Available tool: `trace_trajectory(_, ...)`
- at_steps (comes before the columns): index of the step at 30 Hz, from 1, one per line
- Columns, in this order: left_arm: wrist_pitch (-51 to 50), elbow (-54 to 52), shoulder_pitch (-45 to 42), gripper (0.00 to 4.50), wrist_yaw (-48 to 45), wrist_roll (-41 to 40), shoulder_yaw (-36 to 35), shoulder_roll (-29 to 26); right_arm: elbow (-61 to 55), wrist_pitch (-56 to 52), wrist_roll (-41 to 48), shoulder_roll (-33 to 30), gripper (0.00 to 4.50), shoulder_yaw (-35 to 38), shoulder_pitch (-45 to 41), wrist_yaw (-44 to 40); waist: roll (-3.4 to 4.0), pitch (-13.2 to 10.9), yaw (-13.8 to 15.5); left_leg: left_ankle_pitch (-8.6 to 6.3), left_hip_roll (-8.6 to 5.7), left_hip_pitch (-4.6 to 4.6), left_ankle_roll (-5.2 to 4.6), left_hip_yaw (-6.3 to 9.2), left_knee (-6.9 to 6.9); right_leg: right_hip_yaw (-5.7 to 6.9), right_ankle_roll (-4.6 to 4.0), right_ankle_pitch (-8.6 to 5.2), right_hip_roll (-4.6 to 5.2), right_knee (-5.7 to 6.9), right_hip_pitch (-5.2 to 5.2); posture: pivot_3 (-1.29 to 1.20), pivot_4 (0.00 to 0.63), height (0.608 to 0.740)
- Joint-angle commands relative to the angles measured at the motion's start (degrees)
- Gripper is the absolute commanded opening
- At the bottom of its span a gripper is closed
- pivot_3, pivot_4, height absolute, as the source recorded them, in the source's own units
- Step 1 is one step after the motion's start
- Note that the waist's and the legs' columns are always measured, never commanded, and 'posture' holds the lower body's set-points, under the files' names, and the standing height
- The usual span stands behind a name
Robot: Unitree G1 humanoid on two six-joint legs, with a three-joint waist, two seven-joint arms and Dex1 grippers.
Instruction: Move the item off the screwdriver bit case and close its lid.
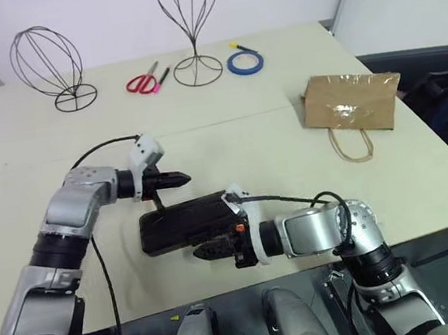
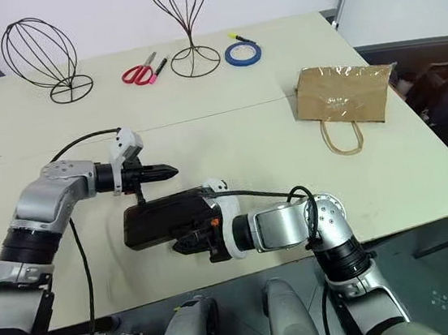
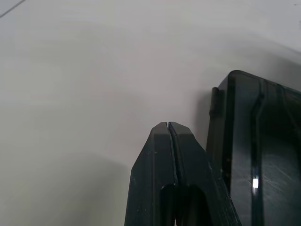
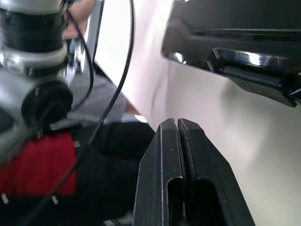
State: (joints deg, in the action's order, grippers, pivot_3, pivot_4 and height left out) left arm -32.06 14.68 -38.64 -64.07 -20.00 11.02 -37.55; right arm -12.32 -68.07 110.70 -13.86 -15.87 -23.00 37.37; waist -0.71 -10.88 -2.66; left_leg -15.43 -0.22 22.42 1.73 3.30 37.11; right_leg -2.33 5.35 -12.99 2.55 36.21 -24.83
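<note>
1. Bag (image 1: 352, 101) removal looks done: the brown paper bag lies flat on the counter (image 1: 238, 145), well apart from the screwdriver bit case (image 1: 187, 223), toward the far right corner.
2. Lid (image 2: 168, 211) appears down on the case, lying flat and dark; latching cannot be confirmed.
3. Left tool (image 1: 178, 178) hovers just beyond the case's far edge, fingers pressed together, empty.
4. Right tool (image 1: 205, 252) sits at the case's near edge, likewise closed, holding nothing.
</note>
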Motion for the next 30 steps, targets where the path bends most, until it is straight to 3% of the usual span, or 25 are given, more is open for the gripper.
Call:
trace_trajectory(1, 1.5, 0.7, -1.1, 0.00, -1.2, 1.4, 0.1, 0.7, -2.1, 5.9, 2.3, 1.3, 0.07, -2.0, 1.3, 7.1, 0.00, 0.0, 0.0, 0.00, 0.00, 0.00, 0.00, 0.00, 0.00, 0.00, 0.00, 0.00, 0.00, 0.00, 0.00, 0.00, 0.150, 0.740)
trace_trajectory(7, 1.4, 0.1, -0.5, 0.00, -2.3, 2.7, 0.5, 1.8, -2.1, 10.4, 2.3, 2.4, 0.07, -3.7, 2.9, 15.6, -0.01, 0.0, 0.1, 0.00, 0.02, 0.02, 0.00, 0.01, 0.04, -0.01, 0.01, 0.01, 0.02, 0.01, 0.00, 0.00, 0.150, 0.740)
trace_trajectory(14, 0.6, -1.4, 0.2, 0.00, -3.3, 3.0, 1.0, 2.4, -2.0, 13.3, 2.3, 3.1, 0.07, -3.5, 2.3, 19.7, -0.01, 0.0, 0.1, 0.00, 0.02, 0.02, 0.00, 0.03, 0.03, -0.01, 0.01, 0.01, 0.02, 0.01, 0.00, 0.00, 0.150, 0.740)
trace_trajectory(30, 4.9, -3.2, 4.2, 0.00, -7.4, 7.9, 6.4, 2.3, -1.2, 17.5, 1.9, 2.8, 0.07, -4.2, -1.6, 20.8, 0.00, 0.0, 0.1, 0.00, 0.05, 0.01, -0.01, 0.02, 0.03, -0.02, 0.00, 0.00, 0.01, 0.01, 0.00, 0.00, 0.150, 0.740)
